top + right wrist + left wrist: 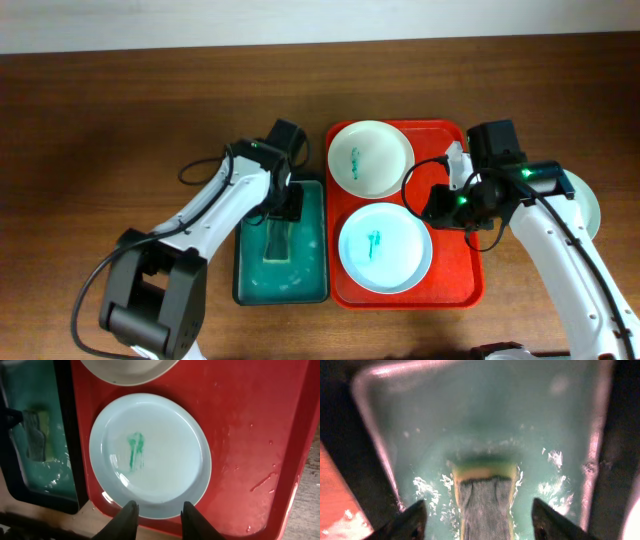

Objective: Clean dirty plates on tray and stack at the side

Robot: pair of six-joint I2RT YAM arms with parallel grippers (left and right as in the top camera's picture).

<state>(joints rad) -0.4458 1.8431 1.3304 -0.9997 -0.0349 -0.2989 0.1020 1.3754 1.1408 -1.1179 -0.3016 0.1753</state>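
Nearest the robot, on the large rectangular red plastic tray (460, 272), lies a round shallow pale mint plate (383, 247) with a teal-green smear at its middle, so it looks not yet wiped. The right gripper (160, 517) hovers over this plate's right rim, its fingers moderately parted and empty. That looks like a stance for steadying or lifting the plate by its edge.

Just left of the red tray sits the smaller dark green rectangular sponge tray (242, 285), holding foamy water. In it lies a rectangular yellow sponge with a grey scouring face (485, 500). The left gripper (482, 520) is lowered there with its fingers spread wide on either side of the sponge, apparently not touching it. It seems placed to close on the wet sponge.

Farther back on the red tray rests a second round white plate (370, 158), also smeared teal. A third pale plate (592, 205) lies off the tray on the brown wooden table (100, 100) to the right, mostly hidden by the right arm, probably the start of the stack.
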